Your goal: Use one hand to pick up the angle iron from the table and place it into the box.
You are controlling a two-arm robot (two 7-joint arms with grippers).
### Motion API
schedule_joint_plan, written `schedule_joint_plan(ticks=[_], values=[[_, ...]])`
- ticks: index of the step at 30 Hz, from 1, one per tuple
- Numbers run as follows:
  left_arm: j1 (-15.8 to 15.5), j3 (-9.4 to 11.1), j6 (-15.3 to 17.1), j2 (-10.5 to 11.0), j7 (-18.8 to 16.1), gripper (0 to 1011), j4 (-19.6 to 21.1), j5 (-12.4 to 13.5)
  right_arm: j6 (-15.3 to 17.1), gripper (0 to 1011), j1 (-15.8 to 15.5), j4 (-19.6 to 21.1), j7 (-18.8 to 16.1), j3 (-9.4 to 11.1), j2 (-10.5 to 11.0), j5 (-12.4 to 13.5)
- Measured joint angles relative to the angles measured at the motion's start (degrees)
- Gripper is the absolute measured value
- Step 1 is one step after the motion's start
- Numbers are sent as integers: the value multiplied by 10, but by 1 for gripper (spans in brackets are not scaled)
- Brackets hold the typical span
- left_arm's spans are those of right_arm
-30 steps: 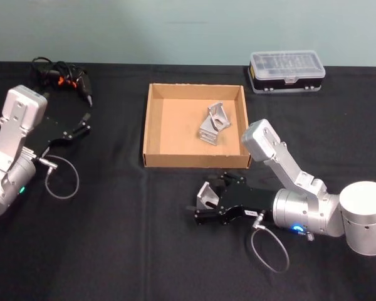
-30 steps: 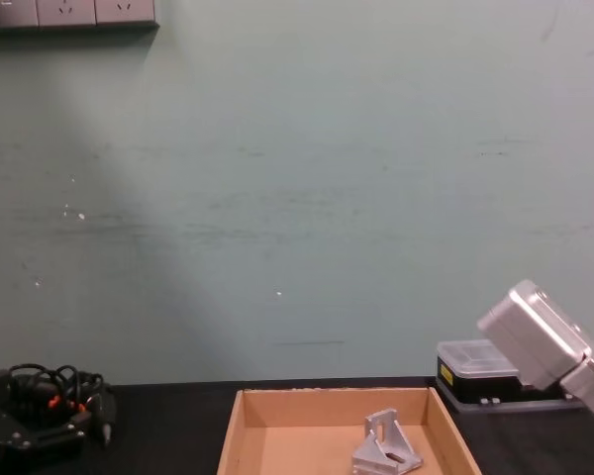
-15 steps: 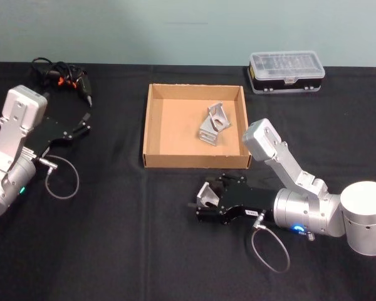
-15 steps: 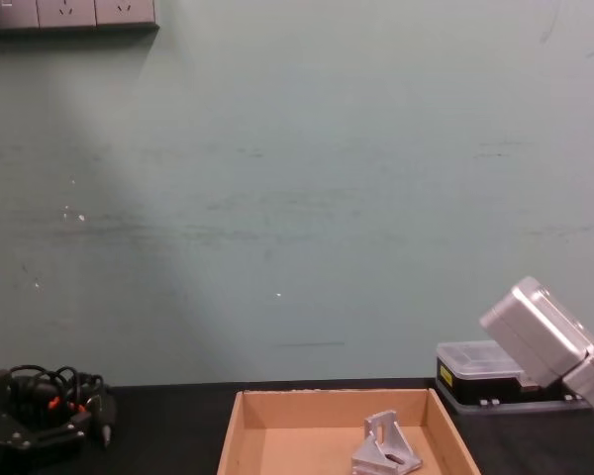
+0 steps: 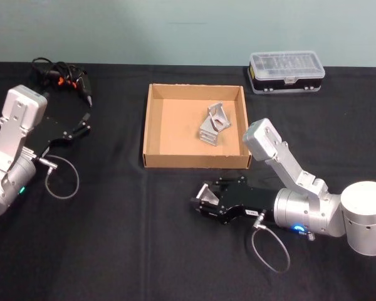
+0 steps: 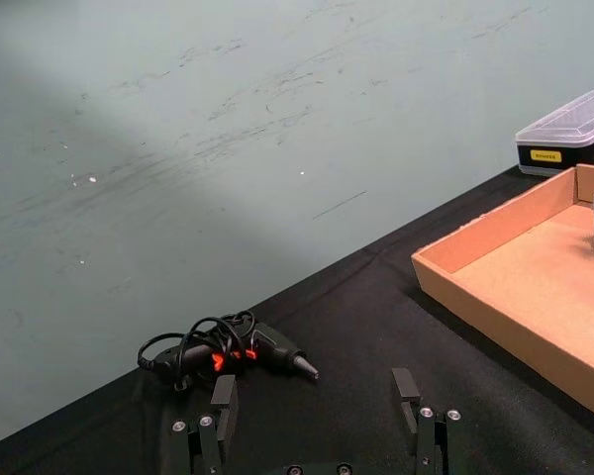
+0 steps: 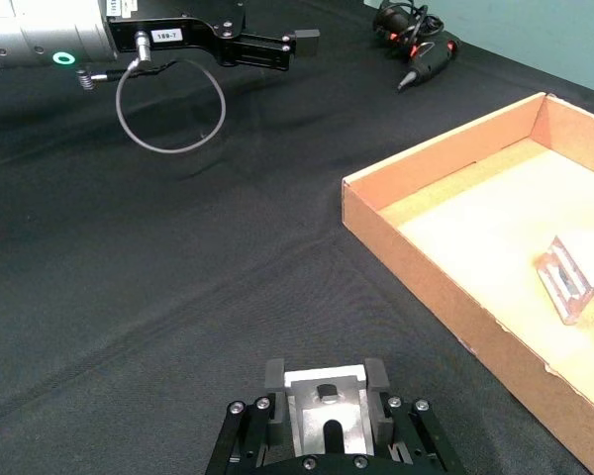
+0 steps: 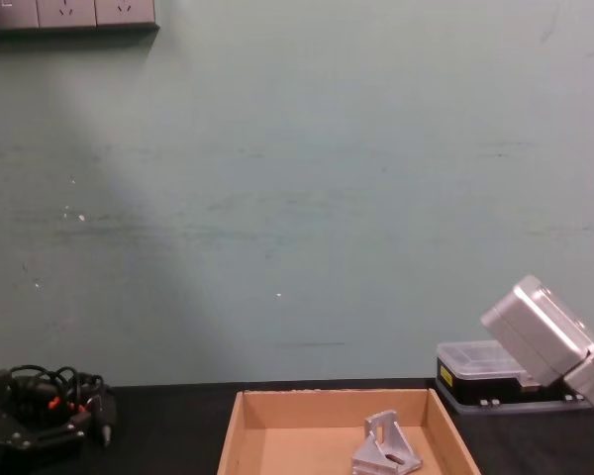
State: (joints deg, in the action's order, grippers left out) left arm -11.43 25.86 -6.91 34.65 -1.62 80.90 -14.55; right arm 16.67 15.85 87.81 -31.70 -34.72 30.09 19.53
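- While the right gripper [image 5: 199, 202] lies low over the black table [image 5: 113, 238], just in front of the cardboard box [image 5: 151, 132], its 2 fingers are closed against the sides of a silver angle iron [image 5: 206, 193].
- In the right wrist view, that angle iron [image 7: 324, 396] sits squarely between the black fingers [image 7: 276, 376], with a slot and a small hole showing in its face; whether it rests on the table or is lifted off it cannot be told.
- The held bracket is near the box's front wall, outside it, towards the right half of that wall.
- Inside the box, a cluster of angle irons [image 5: 214, 125] rests on the floor towards the right wall; the chest view shows 1 of them [image 8: 386, 450] standing with its triangular side up.
- The left gripper [image 5: 80, 128] is parked at the table's left side, well apart from the box, its 2 fingers spread wide with nothing between them, as the left wrist view shows [image 6: 317, 411].
- A black hot glue gun with a coiled cable [image 5: 66, 78] lies at the far left of the table, beyond the left gripper.
- A clear-lidded plastic case [image 5: 287, 71] with a black base sits at the far right, behind the box's right corner.
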Motion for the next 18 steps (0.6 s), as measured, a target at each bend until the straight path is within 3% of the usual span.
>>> schedule_joint_plan(ticks=[10, 18], values=[[0, 0, 0, 0, 0, 1011, 0, 0, -2, 477, -1, 0, 0, 1, 0, 2], [0, 0, 0, 0, 0, 1011, 0, 0, -15, 477, 5, 10, 4, 21, -9, 20]])
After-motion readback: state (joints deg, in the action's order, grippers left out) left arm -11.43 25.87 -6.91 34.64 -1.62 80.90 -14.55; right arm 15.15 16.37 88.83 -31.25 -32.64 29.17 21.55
